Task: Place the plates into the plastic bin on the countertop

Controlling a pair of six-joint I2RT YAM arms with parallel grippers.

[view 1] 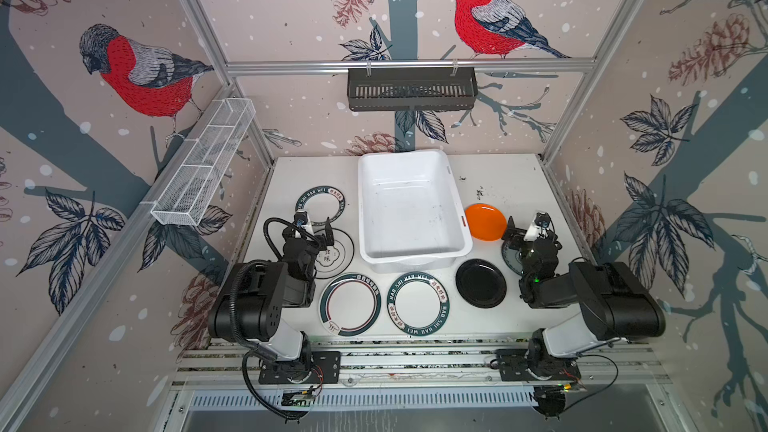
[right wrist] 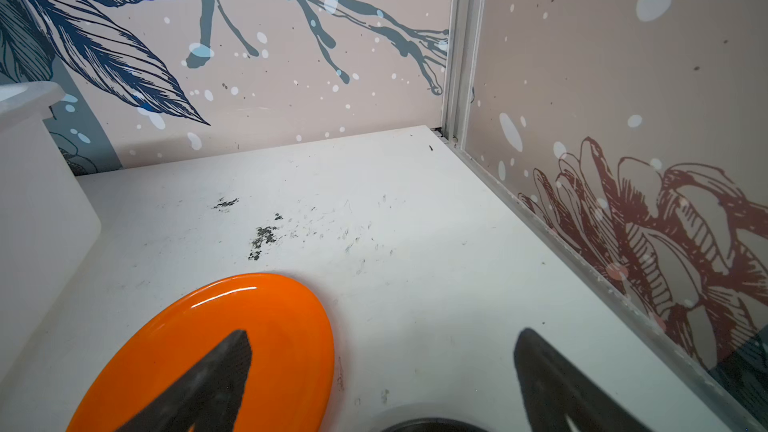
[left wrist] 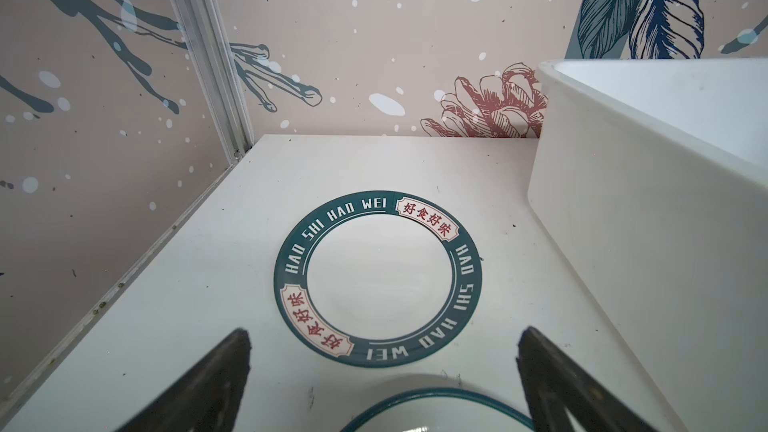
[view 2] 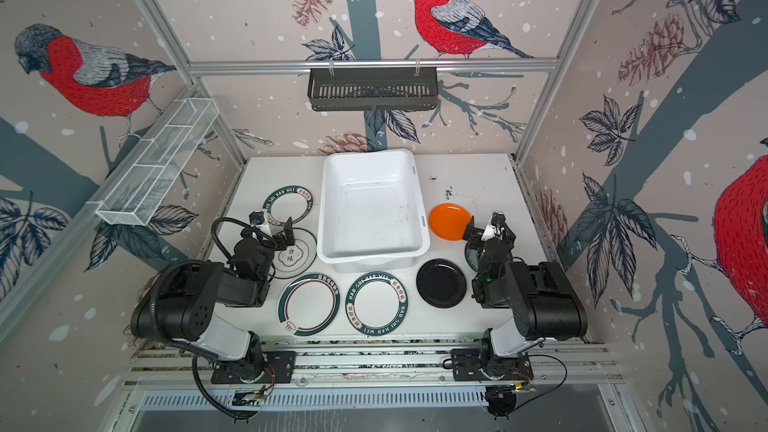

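**Bin** [view 1: 409,209]: white, rectangular, nothing in it. It stands at the back middle of the countertop [view 1: 507,184], a little skewed.

**Plates:** seven, all lying flat on the countertop, none in the bin.
- Lettered plate [view 1: 320,204], green rim: left of the bin, toward the back.
- Thin-rimmed plate [view 1: 336,255]: left of the bin, partly under the left arm.
- Green-rimmed plate [view 1: 350,304] and second lettered plate [view 1: 418,303]: side by side in front of the bin, not touching.
- Black plate [view 1: 481,283]: front right of the bin.
- Orange plate [view 1: 485,221]: just beside the bin's right wall.
- Teal plate [view 1: 510,259]: mostly hidden beneath the right arm.

**Left gripper** [left wrist: 384,331]: jaws spread wide, nothing between them. It hangs over the gap between the lettered plate and the thin-rimmed plate.

**Right gripper** [right wrist: 383,333]: jaws spread wide, nothing held. One finger is over the orange plate's edge; it does not touch the plate.

**Black rack** [view 1: 411,89]: hung on the back rail.

**Wire basket** [view 1: 205,164]: mounted along the left wall.
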